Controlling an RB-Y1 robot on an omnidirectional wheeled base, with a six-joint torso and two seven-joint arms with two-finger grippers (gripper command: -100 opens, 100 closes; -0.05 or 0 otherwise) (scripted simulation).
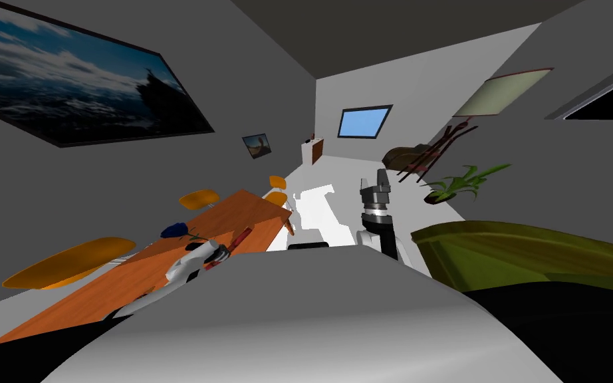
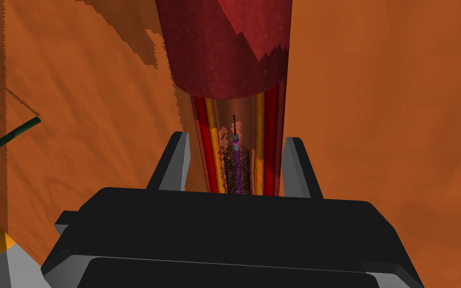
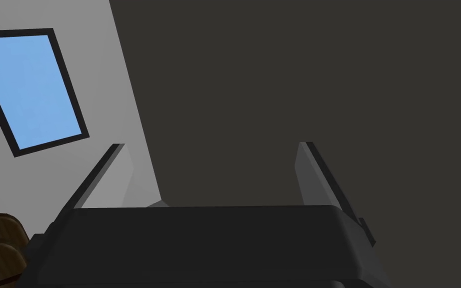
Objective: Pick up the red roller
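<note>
We are at the grasp: our left gripper straddles the roller handle by the table near edge, fingers narrowed, not yet pressing both its sides. Next comes a straight, level lift. Our right gripper stands wide open, empty.

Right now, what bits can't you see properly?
The roller's far end: left wrist view, cut off by the picture's edge.
Its handle's end: same view, hidden behind the left gripper's dark body.
The blue thing on the table: head view, too small to name.
</note>
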